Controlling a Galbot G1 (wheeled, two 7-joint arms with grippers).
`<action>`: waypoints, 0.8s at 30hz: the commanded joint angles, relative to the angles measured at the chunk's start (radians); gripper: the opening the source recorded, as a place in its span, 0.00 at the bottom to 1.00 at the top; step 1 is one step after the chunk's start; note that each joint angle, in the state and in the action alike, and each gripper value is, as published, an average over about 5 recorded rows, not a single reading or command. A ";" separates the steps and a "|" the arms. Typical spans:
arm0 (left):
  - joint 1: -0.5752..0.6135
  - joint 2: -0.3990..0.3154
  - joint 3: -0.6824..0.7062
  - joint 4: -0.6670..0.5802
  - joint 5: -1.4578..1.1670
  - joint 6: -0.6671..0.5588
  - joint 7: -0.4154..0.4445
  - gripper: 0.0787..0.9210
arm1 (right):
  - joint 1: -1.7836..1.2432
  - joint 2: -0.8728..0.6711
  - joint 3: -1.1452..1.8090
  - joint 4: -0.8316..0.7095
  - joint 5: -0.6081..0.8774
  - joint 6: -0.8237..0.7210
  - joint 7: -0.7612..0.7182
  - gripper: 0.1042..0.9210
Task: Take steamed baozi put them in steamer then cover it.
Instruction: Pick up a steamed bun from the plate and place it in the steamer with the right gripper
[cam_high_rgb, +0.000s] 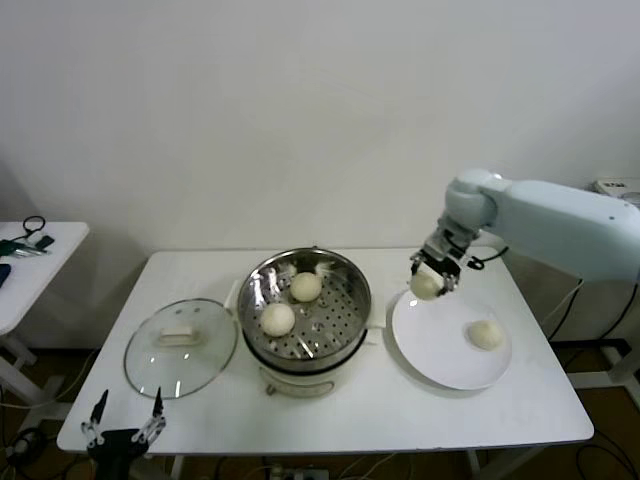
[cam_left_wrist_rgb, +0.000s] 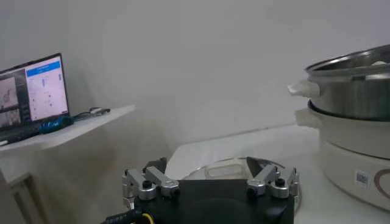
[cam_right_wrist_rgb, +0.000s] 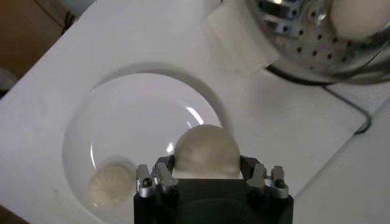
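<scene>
above the plate (cam_high_rgb: 440, 355) rim, right pincer (cam_high_rgb: 432, 277) clenched on a baozi (cam_high_rgb: 425, 286); left pincer (cam_high_rgb: 124, 418) released.

baozi (cam_high_rgb: 278, 319): cream-white | steamer (cam_high_rgb: 345, 335): shiny silver, perforated | plate (cam_high_rgb: 440, 350): white

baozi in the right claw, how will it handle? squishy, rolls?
The baozi bulges round between the right claw fingers, so probably soft; squeezing harder may dent it. Its smooth dome suggests it could roll once released onto the steamer tray. It looks light, held clear above the plate.
</scene>
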 joint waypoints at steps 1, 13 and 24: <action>-0.007 0.011 0.003 0.005 0.013 0.008 0.001 0.88 | 0.160 0.152 -0.040 0.052 -0.013 0.232 -0.019 0.72; -0.008 0.039 0.005 0.011 0.006 0.013 0.002 0.88 | 0.019 0.369 0.056 0.092 -0.101 0.276 -0.031 0.73; -0.001 0.063 0.002 0.016 -0.005 0.010 -0.001 0.88 | -0.139 0.443 0.063 0.088 -0.214 0.290 -0.034 0.73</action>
